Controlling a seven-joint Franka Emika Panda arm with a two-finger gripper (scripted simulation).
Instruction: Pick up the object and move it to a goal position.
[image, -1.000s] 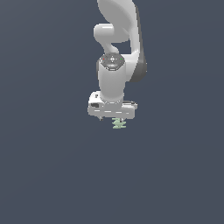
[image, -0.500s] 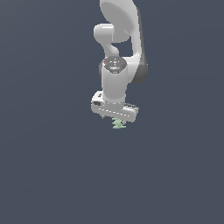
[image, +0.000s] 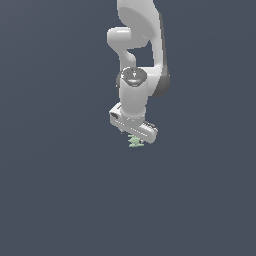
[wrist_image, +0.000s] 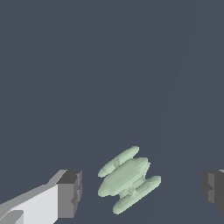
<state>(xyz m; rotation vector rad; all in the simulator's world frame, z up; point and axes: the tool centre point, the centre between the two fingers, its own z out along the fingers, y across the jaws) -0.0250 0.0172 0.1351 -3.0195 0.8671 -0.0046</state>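
— Since a second ago, what changed?
— Hardly anything: the arm has tilted a little and dropped slightly. Exterior view: the hand (image: 134, 134) hangs low, the object (image: 134, 142) at its 6 o'clock, just beneath.
— And the wrist view?
— The fingers (wrist_image: 70, 193) are spread wide, the object (wrist_image: 128, 179) between them (touching neither), lying askew on the table (wrist_image: 109, 65).
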